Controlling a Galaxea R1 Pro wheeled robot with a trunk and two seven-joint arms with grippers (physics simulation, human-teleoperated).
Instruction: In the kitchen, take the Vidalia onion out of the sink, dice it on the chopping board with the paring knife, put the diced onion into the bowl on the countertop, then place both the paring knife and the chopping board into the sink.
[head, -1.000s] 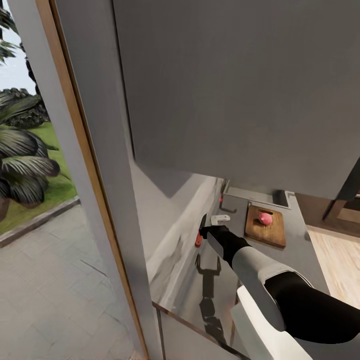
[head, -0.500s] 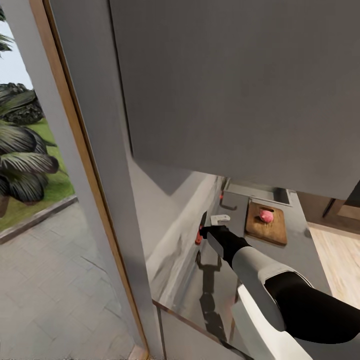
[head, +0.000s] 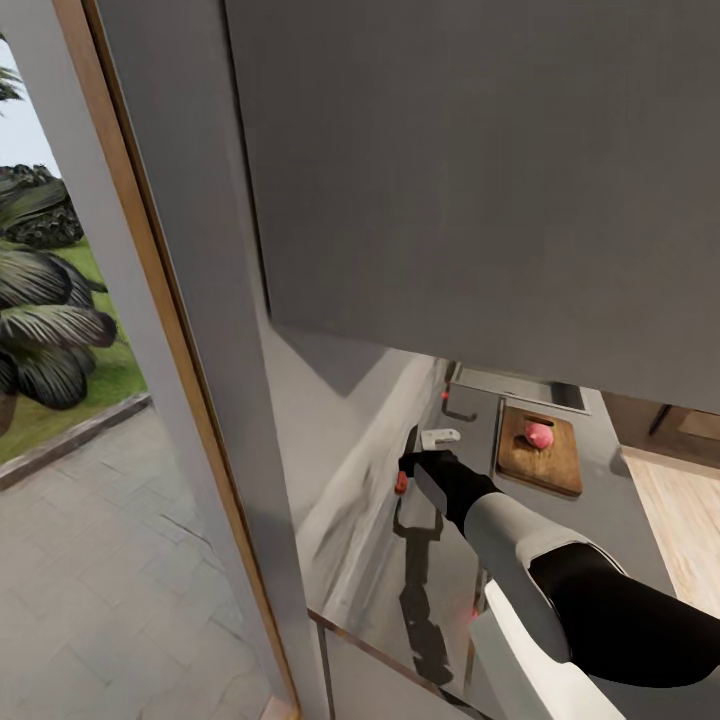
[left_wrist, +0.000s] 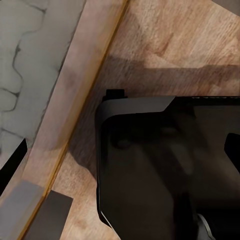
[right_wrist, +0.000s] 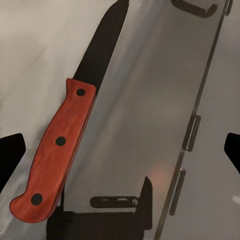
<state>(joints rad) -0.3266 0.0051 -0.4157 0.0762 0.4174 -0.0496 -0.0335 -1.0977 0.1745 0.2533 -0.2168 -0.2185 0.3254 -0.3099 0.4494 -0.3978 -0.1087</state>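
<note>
The right end effector (head: 413, 462), fingers apart, hovers over the paring knife (right_wrist: 60, 145) lying on the bench (head: 600, 480).

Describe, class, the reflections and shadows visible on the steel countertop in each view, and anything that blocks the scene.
Head view: the glossy countertop mirrors the right arm as a dark reflection; a grey cabinet blocks much of the scene. Right wrist view: the paring knife lies on the countertop, with dark handle-shaped reflections and a faint reddish glow beside it. Left wrist view: a soft shadow falls on the wooden floor.

Head high, facing down countertop (head: 590, 470) (right wrist close above).
</note>
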